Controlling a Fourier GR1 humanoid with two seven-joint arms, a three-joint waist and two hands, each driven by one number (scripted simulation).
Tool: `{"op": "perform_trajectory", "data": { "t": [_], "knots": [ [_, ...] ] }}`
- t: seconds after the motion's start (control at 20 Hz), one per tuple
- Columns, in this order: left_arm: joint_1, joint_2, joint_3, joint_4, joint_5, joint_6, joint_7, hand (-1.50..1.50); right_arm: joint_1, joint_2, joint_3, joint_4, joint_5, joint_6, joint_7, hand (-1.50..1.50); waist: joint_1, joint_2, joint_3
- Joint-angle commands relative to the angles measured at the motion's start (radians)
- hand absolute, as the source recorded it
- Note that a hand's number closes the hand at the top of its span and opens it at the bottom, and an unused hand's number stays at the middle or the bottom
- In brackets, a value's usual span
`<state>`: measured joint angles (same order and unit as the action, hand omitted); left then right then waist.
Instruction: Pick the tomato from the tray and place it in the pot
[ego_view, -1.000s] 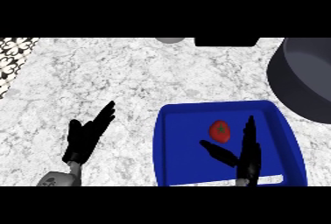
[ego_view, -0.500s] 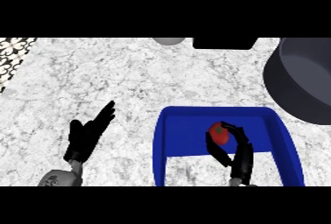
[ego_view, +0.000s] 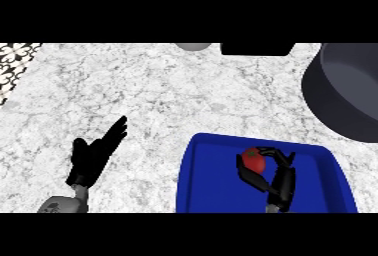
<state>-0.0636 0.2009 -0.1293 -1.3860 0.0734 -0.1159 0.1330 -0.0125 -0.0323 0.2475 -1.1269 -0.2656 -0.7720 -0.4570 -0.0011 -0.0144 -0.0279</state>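
White and grey marbled counter (ego_view: 184, 90) throughout, patterned strip at its far left edge. At lower left, left hand (ego_view: 92, 157) resting open above the stone, fingers straight and angled up to the right. Right of it, blue tray (ego_view: 214, 190) near the lower edge. Inside the tray, right hand (ego_view: 269, 172) curled around the red tomato (ego_view: 255, 160), seemingly lifted slightly, though hard to judge from above. At far right, dark grey pot (ego_view: 347, 95), well apart from the tomato.

head view — steeply down on counter (ego_view: 148, 90) | forearms enter from lower edge
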Motion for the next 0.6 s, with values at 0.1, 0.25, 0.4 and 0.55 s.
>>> {"op": "perform_trajectory", "data": {
  "t": [0.1, 0.25, 0.4, 0.55],
  "knots": [
    [0.05, 0.013, 0.025, -0.001, 0.008, 0.005, -0.018, 0.0, 0.132, -0.379, -0.172, -0.022, -0.105, 0.336, -0.054, 1.5, -0.029, 0.008, 0.03],
    [0.015, 0.002, 0.029, -0.004, 0.007, 0.024, 0.008, 0.0, 0.161, -0.526, -0.27, -0.003, -0.17, 0.476, -0.07, 1.5, -0.063, 0.007, 0.035],
    [0.021, -0.006, 0.018, -0.004, -0.004, 0.026, -0.01, 0.0, 0.17, -0.645, -0.384, 0.077, -0.262, 0.65, -0.109, 1.5, -0.041, 0.013, 0.036],
    [-0.009, 0.013, 0.033, -0.016, 0.022, -0.007, 0.012, 0.0, 0.179, -0.737, -0.445, 0.241, -0.259, 0.774, -0.202, 1.5, -0.009, 0.018, 0.035]
  ]
}}
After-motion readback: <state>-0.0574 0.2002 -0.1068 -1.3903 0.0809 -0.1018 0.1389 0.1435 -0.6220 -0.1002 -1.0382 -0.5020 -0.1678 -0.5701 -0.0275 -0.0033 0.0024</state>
